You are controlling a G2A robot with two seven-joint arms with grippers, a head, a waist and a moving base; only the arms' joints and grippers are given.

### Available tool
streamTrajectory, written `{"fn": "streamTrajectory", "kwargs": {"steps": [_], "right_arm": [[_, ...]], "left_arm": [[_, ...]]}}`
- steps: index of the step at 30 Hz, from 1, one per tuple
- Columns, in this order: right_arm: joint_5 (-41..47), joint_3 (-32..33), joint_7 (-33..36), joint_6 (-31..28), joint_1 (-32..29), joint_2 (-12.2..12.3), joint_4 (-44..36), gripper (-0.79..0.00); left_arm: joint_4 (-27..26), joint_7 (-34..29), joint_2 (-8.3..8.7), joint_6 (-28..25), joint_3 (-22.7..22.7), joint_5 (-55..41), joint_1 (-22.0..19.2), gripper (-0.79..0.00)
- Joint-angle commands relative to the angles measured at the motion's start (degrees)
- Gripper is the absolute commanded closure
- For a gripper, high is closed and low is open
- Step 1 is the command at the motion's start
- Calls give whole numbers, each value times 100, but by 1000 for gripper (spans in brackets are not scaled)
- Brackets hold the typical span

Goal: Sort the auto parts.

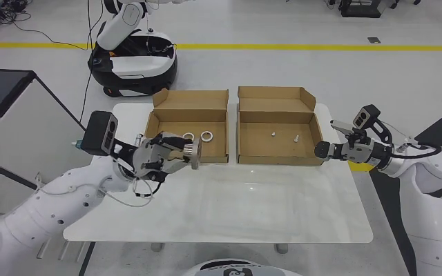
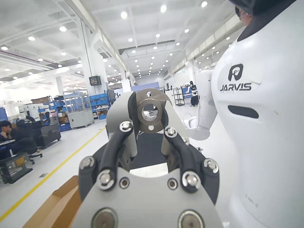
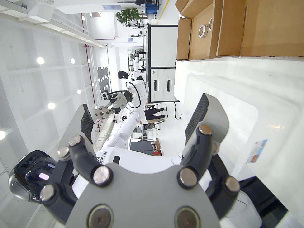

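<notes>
My left gripper [image 1: 188, 153] is shut on a round metal flange [image 2: 149, 113] with a centre bore and small holes. It holds the flange [image 1: 195, 152] in the air at the near edge of the left cardboard box [image 1: 218, 159]. Two metal rings [image 1: 197, 136] lie inside that box. The right cardboard box [image 1: 276, 157] holds two small pale parts [image 1: 284, 136]. My right gripper [image 1: 319, 149] hangs open and empty beside the right box's right wall, its fingers [image 3: 199, 114] spread wide. The flange [image 3: 102, 113] also shows far off in the right wrist view.
Both boxes stand at the back of the white table [image 1: 228, 207], flaps open. Another robot base [image 1: 135, 65] stands on the floor behind the table. A dark cabinet [image 1: 21, 117] is to the table's left.
</notes>
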Motion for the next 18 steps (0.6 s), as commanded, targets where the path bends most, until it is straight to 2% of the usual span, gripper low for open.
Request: {"fn": "streamTrajectory", "kwargs": {"steps": [1,5,10,14,18], "right_arm": [[0,0,0,0,0,0,0,-785],[0,0,0,0,0,0,0,-785],[0,0,0,0,0,0,0,-785],[0,0,0,0,0,0,0,-785],[0,0,0,0,0,0,0,-785]], "left_arm": [[-156,-50,-46,-50,-185,-156,146,0],[-328,-320,-188,-321,-675,-562,506,0],[-353,-1074,-477,-1074,-1585,-1382,1076,0],[-535,-1075,-738,-1074,-2039,-1370,1550,0],[-702,-1075,-954,-1074,-2301,-1337,1850,0]]}}
